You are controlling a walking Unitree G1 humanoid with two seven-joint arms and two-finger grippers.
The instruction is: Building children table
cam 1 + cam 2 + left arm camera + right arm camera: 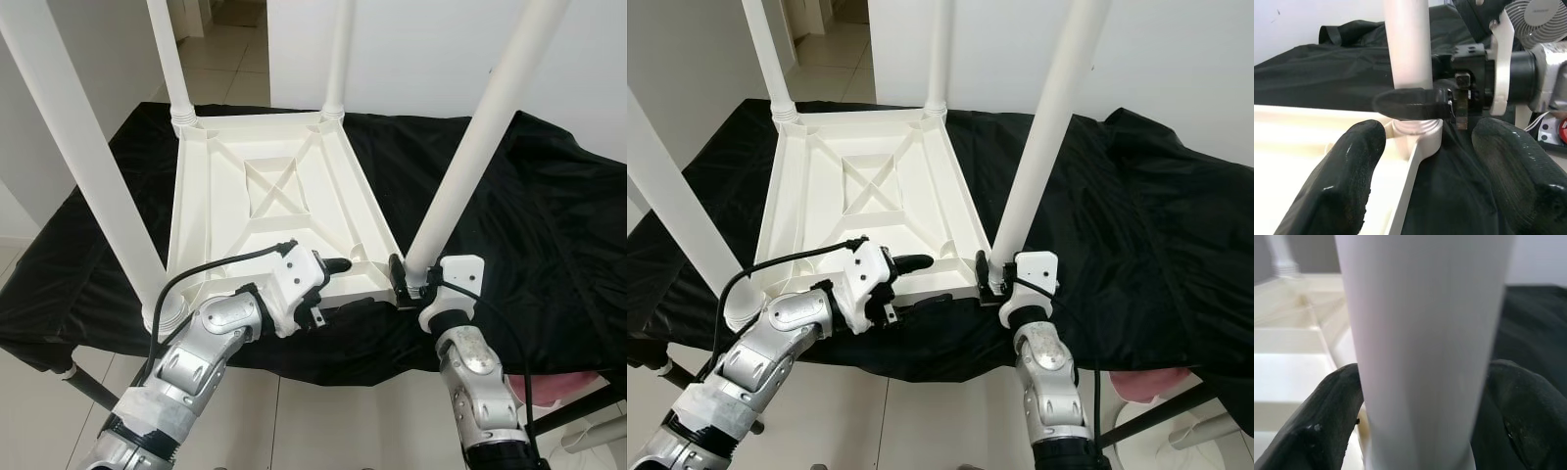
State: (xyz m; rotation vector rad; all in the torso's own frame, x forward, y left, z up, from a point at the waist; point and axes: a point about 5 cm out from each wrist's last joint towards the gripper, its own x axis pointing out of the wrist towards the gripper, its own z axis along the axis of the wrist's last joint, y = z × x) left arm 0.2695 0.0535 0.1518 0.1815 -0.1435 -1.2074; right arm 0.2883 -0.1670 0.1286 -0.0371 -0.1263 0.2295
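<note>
Seating the last leg (460, 166) seemed the step: right gripper (409, 278) fingers clamped its base, left gripper (333, 266) spread empty beside the tabletop (274, 186); next, twisting it home.

A white plastic children's table (269, 201) lies upside down on black cloth, its ribbed underside up, with an X-braced rectangle in the middle. Four round white legs stand in its corner sockets: near-right leg (470, 147), near-left leg (83, 162), far-left leg (168, 59) and far-right leg (339, 54). All four rise past the frame's upper edge
</note>
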